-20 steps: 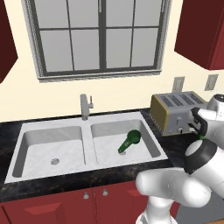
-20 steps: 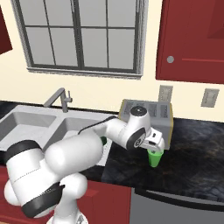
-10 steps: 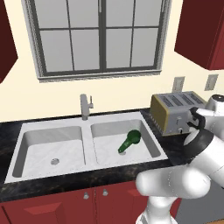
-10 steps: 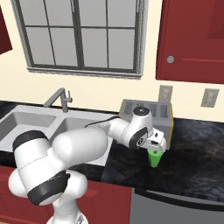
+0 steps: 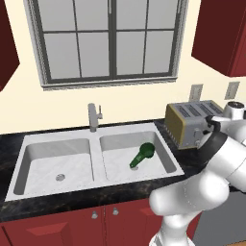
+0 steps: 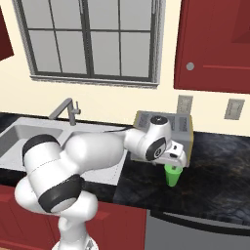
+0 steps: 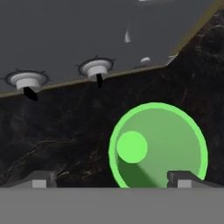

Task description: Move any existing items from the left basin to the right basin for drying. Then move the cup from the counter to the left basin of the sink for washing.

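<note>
Gripper [image 6: 174, 163] — jaws spread wide, holding nothing, poised directly over the cup [image 6: 172, 175] at centre right of the right base view; in the hand view the cup's open mouth sits at lower right between the finger tips [image 7: 41, 179].
Cup — upright on the counter [image 6: 215, 180], just in front of the toaster [image 5: 188, 124].
Bottle [image 5: 142, 154] — lying in the right basin [image 5: 164, 158], frame centre.
Left basin [image 5: 43, 163] — beside it, left of centre.

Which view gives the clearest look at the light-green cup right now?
The hand view: it looks straight down into the cup, showing its base and most of its rim. The right base view shows its lower body on the counter, top hidden by the gripper.
</note>
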You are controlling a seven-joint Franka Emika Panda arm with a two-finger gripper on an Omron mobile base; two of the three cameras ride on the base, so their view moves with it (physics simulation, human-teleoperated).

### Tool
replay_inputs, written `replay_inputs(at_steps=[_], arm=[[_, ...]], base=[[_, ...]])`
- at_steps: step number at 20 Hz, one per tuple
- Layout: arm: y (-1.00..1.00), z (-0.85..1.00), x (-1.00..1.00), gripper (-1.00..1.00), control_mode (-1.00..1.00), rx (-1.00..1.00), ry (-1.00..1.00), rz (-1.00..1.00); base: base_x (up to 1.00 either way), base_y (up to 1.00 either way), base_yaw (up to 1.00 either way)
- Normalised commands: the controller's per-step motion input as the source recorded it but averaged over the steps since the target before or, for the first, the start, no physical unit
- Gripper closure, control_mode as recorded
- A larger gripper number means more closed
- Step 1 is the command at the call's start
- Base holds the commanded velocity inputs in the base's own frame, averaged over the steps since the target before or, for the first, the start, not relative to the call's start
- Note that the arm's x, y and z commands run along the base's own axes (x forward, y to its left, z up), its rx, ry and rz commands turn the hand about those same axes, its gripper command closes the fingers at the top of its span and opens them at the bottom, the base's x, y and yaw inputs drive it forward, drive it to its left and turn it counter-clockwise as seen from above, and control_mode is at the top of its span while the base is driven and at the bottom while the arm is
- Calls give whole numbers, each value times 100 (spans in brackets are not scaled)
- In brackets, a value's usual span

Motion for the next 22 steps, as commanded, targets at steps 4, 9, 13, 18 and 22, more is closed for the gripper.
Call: replay_inputs(at_steps=[4, 9, 13, 18, 22], arm=[[-8, -13, 12, -100, -100, 0, 3, 2], [-9, -17, 7, -100, -100, 0, 1, 3], [-8, -15, 8, -100, -100, 0, 0, 4], [-3, -15, 8, -100, -100, 0, 1, 4], [0, -16, 0, -100, -100, 0, 1, 3]], base=[[0, 0, 0], [0, 0, 0], [0, 0, 0], [0, 0, 0], [0, 0, 0]])
